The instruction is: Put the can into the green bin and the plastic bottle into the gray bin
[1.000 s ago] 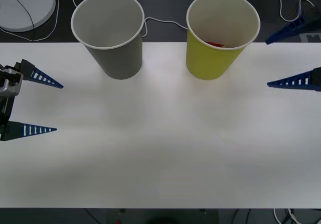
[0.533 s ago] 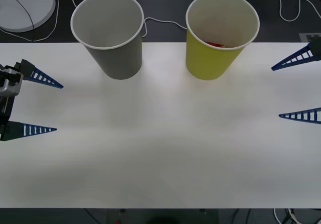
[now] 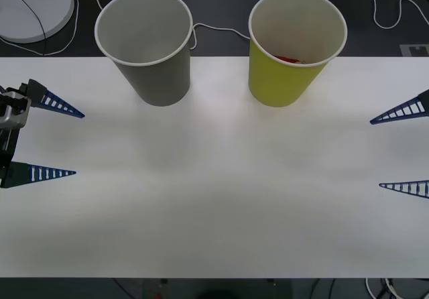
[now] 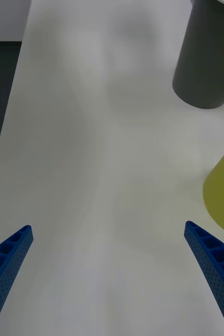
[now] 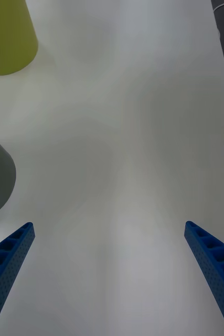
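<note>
You have the can [image 3: 289, 60] in the green bin [image 3: 285, 78] already; you can see a bit of red down inside it, near the wall closest to you; so that half looks done. The gray bin [image 3: 155, 71] stands at the far side of the table [image 3: 214, 198], to the left of the green bin, and what you can see of its white inside looks bare; its bottom is hidden by its own wall, so check it. There is no plastic bottle on the table top, so I cannot tell you where it is; look for it before you move.

Your right gripper [image 3: 401, 150] is at the right edge of the table, with its two blue fingers spread wide and nothing between them; the green bin is up and to its left, well apart from it. Your left gripper [image 3: 50, 138] waits at the left edge, fingers wide too and holding nothing; the gray bin is the nearer cup to it, farther back and to its right.

To do the next bit well, find the bottle first; use the left arm, since it is closer to the gray bin; keep the fingers wide until they are on both sides of the bottle; lift high so you do not bump a rim, because these paper cups would tip easily; let go over the middle of the gray bin.
</note>
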Robot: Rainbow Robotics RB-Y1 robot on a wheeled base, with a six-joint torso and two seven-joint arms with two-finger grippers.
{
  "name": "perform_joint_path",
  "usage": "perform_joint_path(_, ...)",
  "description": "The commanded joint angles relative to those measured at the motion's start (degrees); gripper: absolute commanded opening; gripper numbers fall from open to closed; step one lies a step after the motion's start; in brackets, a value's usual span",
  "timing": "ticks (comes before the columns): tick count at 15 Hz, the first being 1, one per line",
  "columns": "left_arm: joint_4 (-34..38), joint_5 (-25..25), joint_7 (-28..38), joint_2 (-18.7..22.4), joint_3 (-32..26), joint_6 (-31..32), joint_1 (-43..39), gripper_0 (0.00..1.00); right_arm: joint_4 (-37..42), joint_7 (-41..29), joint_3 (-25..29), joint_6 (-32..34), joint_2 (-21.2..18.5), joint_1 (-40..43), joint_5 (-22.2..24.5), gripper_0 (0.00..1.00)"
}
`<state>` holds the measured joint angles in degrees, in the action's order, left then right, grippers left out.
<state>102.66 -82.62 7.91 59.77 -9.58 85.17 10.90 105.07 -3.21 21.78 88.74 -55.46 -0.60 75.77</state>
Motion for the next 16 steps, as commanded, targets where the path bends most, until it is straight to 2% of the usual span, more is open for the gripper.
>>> perform_joint_path(1,0.0,0.0,0.0,0.0,0.0,0.0,0.0,1.00,0.0,1.4,0.1,0.0,1.7,1.3,1.5,1.00)
perform_joint_path(7,0.0,0.0,0.0,0.0,0.0,0.0,0.0,1.00,0.0,4.4,0.0,0.1,5.7,1.9,5.1,1.00)
perform_joint_path(16,0.0,0.0,0.0,0.0,0.0,0.0,0.0,1.00,0.1,6.3,-1.2,0.6,5.9,2.0,5.2,1.00)
